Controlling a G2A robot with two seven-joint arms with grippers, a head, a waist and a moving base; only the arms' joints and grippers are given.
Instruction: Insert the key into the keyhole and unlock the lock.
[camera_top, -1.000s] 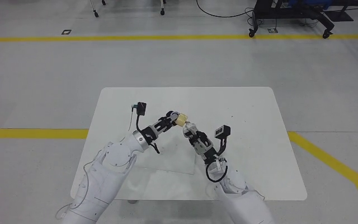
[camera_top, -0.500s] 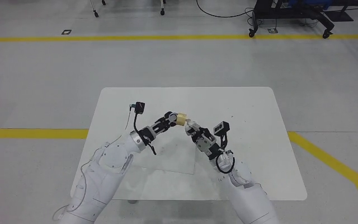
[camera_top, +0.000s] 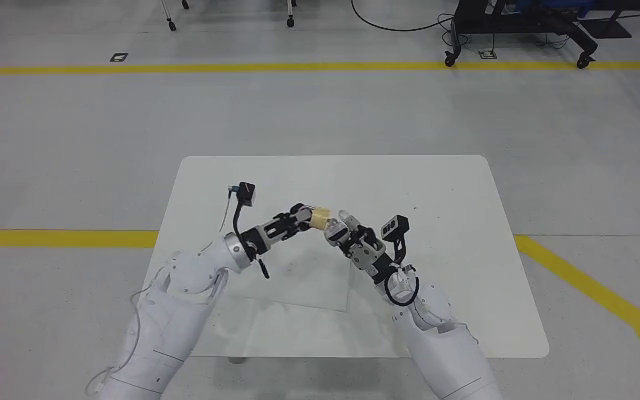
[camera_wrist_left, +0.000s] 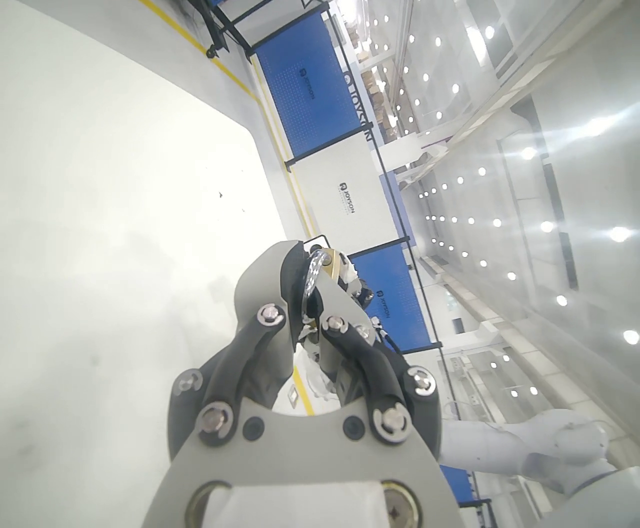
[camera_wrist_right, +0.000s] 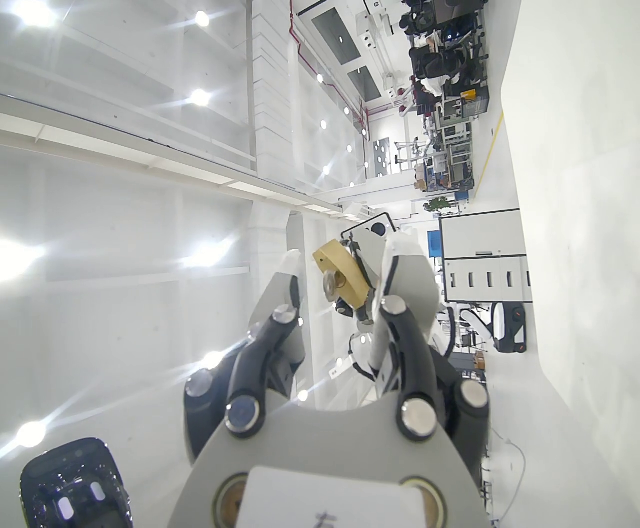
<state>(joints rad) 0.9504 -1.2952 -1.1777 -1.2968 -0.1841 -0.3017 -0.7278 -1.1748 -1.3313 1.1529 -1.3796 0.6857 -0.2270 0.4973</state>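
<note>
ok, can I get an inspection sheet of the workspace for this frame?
Surface: white table with rounded corners.
Job's things: brass lock held above the table; key sits in its keyhole; cannot tell whether the shackle has released.
Clutter: nothing seen.
Grippers: left gripper, jaws shut on the lock; right gripper, jaws open on either side of the key, not pinching it.
Cables: black cable on the floor beyond the table.
Surroundings: yellow floor lines; wheeled cart at the far edge.
</note>
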